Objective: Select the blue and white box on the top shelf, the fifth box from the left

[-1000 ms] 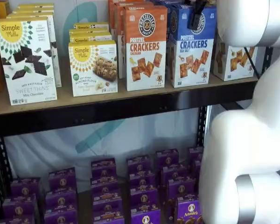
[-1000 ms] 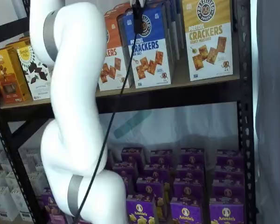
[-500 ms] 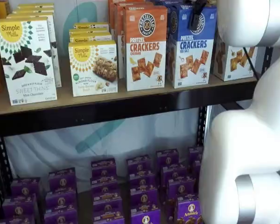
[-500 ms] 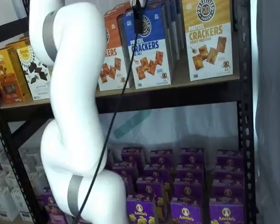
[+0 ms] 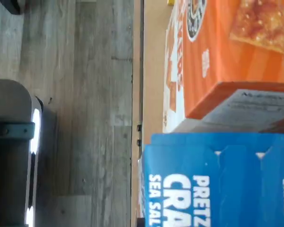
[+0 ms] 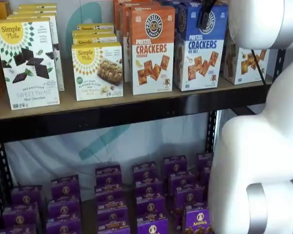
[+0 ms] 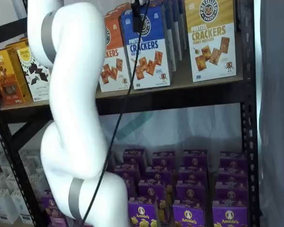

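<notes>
Blue and white box (image 6: 200,46) stands at the front edge of the top shelf (image 6: 112,105), just beside the orange box (image 6: 152,48), toward the shelf's right end. Compared with a second ago it sits slightly tilted and shifted in both shelf views, suggesting the hand (image 6: 205,14) has begun to draw it out. Black fingers press at its upper front; grip state cannot be told. Extraction appears under way, not complete

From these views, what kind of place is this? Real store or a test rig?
Probably a mock retail shelf in a lab. A dark metal rack holds cracker boxes, including the blue and white box, with rows of purple boxes below. A cloth backdrop hangs behind.
</notes>
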Controlling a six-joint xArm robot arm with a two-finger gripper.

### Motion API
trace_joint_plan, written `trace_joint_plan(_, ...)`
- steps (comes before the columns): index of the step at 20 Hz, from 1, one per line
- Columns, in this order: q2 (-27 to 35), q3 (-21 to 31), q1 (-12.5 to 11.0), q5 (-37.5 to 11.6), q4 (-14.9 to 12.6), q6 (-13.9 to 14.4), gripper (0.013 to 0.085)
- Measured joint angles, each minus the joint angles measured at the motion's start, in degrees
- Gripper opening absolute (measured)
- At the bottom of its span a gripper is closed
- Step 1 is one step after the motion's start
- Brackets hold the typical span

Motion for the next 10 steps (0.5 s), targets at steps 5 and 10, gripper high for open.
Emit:
trace_joint_plan(5,-2.4,1.6,0.0,0.9,-0.5,-0.1,0.0570)
trace_joint_plan(10,-7.2,6.1,-0.3,1.9,-0.9,-0.4,0.0570)
